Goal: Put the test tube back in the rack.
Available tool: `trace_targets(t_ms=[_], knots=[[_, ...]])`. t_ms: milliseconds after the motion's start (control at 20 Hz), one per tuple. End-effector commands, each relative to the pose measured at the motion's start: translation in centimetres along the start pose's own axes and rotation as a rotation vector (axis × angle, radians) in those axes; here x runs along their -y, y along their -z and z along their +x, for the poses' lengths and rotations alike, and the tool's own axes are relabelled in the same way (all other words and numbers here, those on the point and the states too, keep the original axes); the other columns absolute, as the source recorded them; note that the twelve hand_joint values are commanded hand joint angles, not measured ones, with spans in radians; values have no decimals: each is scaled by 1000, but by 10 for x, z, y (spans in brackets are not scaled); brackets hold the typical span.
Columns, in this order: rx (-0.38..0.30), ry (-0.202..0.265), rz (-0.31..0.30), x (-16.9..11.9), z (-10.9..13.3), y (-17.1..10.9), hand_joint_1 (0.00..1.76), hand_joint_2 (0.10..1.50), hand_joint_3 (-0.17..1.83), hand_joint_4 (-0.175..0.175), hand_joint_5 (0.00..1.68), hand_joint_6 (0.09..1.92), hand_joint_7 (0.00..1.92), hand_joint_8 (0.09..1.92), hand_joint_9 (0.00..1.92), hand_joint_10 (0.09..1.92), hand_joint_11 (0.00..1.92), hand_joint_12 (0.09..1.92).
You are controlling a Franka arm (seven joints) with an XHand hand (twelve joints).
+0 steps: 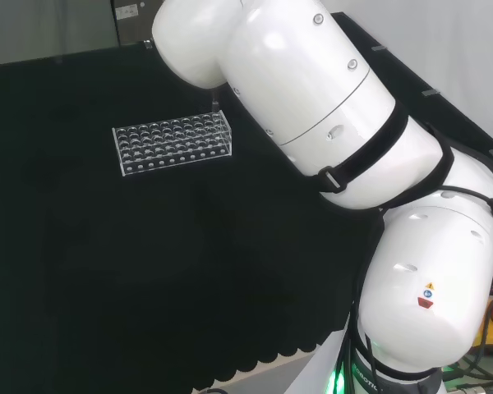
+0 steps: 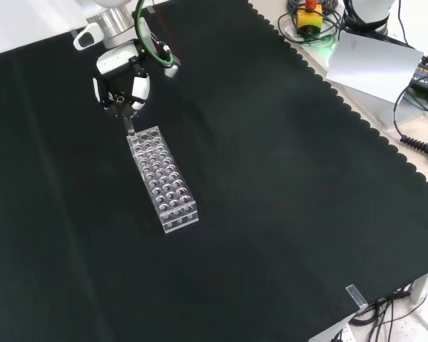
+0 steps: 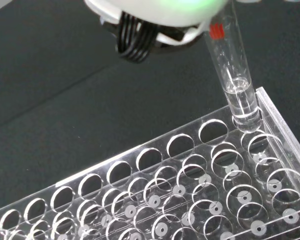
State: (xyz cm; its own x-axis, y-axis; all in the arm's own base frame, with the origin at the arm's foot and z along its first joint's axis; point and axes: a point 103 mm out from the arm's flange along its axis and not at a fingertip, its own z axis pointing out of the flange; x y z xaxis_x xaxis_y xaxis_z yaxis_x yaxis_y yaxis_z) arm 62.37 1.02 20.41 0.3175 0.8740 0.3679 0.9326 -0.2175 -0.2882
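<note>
Hand [image 2: 121, 84] over the far end of the rack [image 2: 163, 179], with the test tube [image 3: 233, 75] going into a corner hole.

From the front, the hand points down from the top of the view, its fingers curled in around the top of the tube. The tube stands nearly straight up, with a little clear water in it, and its bottom sits in the rack's corner hole. A small red mark shows near its top; no words can be read.
</note>
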Motion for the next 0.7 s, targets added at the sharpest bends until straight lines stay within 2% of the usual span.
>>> trace_targets(t_ms=[50, 700], knots=[[1, -11, 17, -4, -4, -5, 1213, 673, 646, -175, 1260, 675, 1650, 606, 1512, 648, 898, 1212], [8, -24, 51, -12, -16, -23, 1213, 672, 647, -175, 1261, 674, 1651, 607, 1512, 647, 898, 1213]])
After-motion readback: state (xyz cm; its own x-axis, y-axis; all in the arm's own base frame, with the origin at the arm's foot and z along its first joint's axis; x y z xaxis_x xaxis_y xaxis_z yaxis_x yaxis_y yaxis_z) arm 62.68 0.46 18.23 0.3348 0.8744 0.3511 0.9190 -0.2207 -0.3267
